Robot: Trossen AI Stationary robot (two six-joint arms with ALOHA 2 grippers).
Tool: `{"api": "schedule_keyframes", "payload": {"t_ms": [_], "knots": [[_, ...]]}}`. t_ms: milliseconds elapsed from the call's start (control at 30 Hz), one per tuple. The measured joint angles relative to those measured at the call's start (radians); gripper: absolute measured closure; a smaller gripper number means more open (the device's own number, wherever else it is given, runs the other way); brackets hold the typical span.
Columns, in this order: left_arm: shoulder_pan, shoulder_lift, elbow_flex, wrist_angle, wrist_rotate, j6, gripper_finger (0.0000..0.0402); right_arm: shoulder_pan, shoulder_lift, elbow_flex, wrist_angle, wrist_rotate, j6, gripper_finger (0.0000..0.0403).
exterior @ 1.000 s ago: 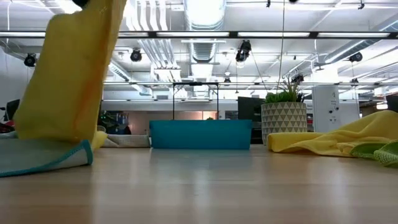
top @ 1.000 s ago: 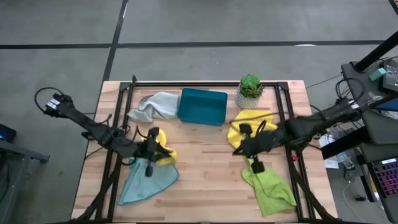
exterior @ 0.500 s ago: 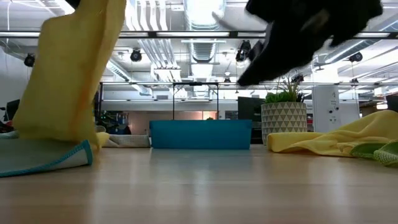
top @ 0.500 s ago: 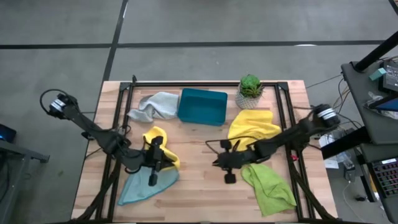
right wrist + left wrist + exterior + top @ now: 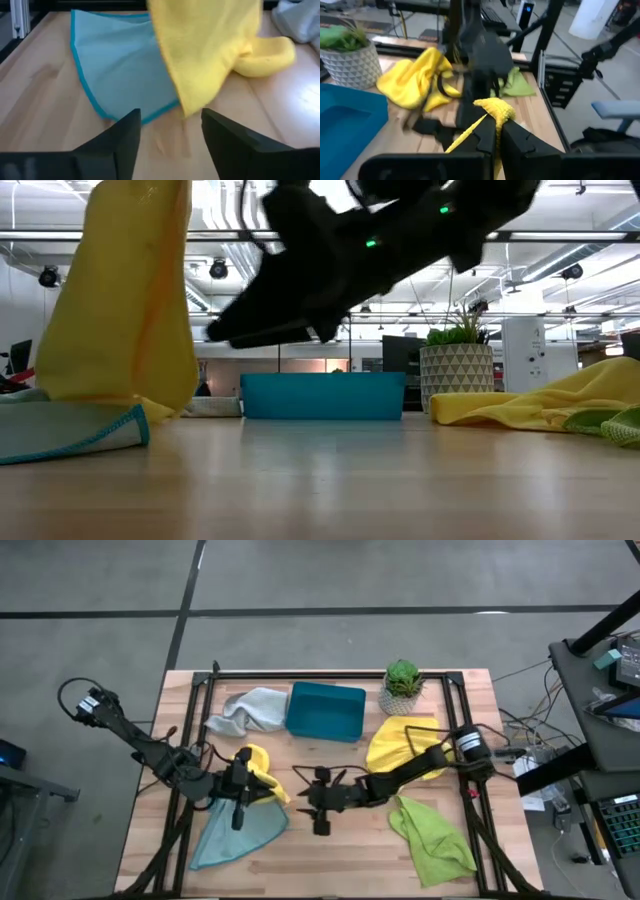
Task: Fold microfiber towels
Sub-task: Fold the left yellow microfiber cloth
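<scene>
Your left gripper [image 5: 243,783] is pinching a yellow towel [image 5: 256,772], lifting it over the light blue towel [image 5: 240,835]. Your right gripper [image 5: 312,799] is hovering with fingers spread just beside that hanging cloth, holding nothing.

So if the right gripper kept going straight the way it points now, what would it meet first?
Most likely the hanging yellow towel that the left gripper holds up. The right gripper is open and aimed at its lower edge, with the light blue towel beneath.
</scene>
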Motion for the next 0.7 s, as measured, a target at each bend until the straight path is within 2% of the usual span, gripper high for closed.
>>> {"api": "schedule_keyframes", "payload": {"t_ms": [167,267,367,500,600,700], "knots": [[0.000,-0.009,-0.002,-0.001,-0.003,0.005,0.0402,-0.027,0.112,0.132,0.007,0.014,-0.003,0.0185],[0.000,-0.008,0.002,0.002,-0.003,0.020,0.0402,-0.043,0.172,0.191,0.005,0.020,-0.015,0.0199],[0.000,-0.008,0.001,0.000,-0.003,0.020,0.0402,-0.046,0.202,0.219,-0.001,0.019,-0.021,0.0249],[0.000,-0.008,-0.002,0.001,-0.003,0.021,0.0402,-0.048,0.198,0.225,-0.025,0.032,-0.071,0.0365],[0.000,-0.008,-0.002,-0.001,-0.002,0.022,0.0402,-0.045,0.147,0.216,-0.114,0.041,-0.106,0.0387],[0.000,-0.008,-0.002,-0.001,-0.002,0.023,0.0402,-0.034,0.056,0.202,-0.239,0.042,-0.153,0.0394]]}}
